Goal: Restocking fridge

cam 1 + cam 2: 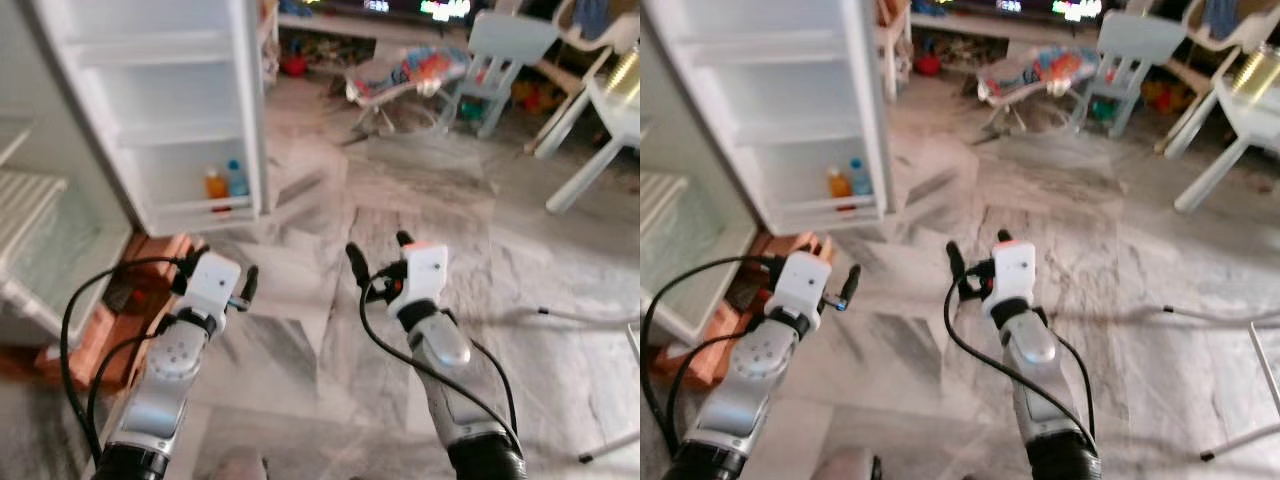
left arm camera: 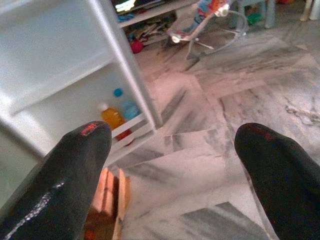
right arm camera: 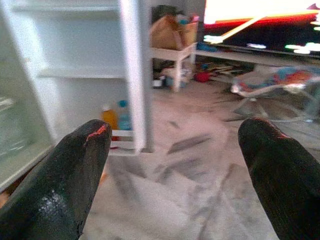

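— Both pincers are hanging empty over the marble floor (image 1: 420,190), aren't they?

— They are. Left gripper (image 1: 218,262) and right gripper (image 1: 378,250) are each showing fingers spread wide, nothing pinched between them. In the left wrist view the two black fingertips (image 2: 80,150) are standing far apart with bare floor between, and the right wrist view is showing the same gap.

— Why is the robot carrying them like that?

— Most likely it is keeping both ready to take hold of something; arms raised in front and spread suit an approach, not a carry. That is a judgement only.

— And the fridge?

— Ahead of the left gripper and off to its outer side, the open fridge door (image 1: 170,110) is standing swung out, its white shelves mostly bare. On the lowest door shelf an orange bottle (image 1: 216,184) and a blue bottle (image 1: 237,179) are sitting upright, side by side, held in by the shelf rail so they are not tipping when the door swings. Further out on that side the fridge body (image 1: 40,250) is showing a pale drawer.

— Anything nearer?

— Wooden blocks (image 1: 140,290) are lying on the floor just beyond the left gripper, under the fridge's edge; they seem to be propping it, though that cannot be confirmed.

— What about stock to load?

— Nothing obvious is lying close by. Well ahead of the right gripper a baby bouncer (image 1: 405,75) and a pale blue chair (image 1: 500,60) are standing, and a white table (image 1: 610,110) far off on its outer side is holding a tin (image 1: 625,70).
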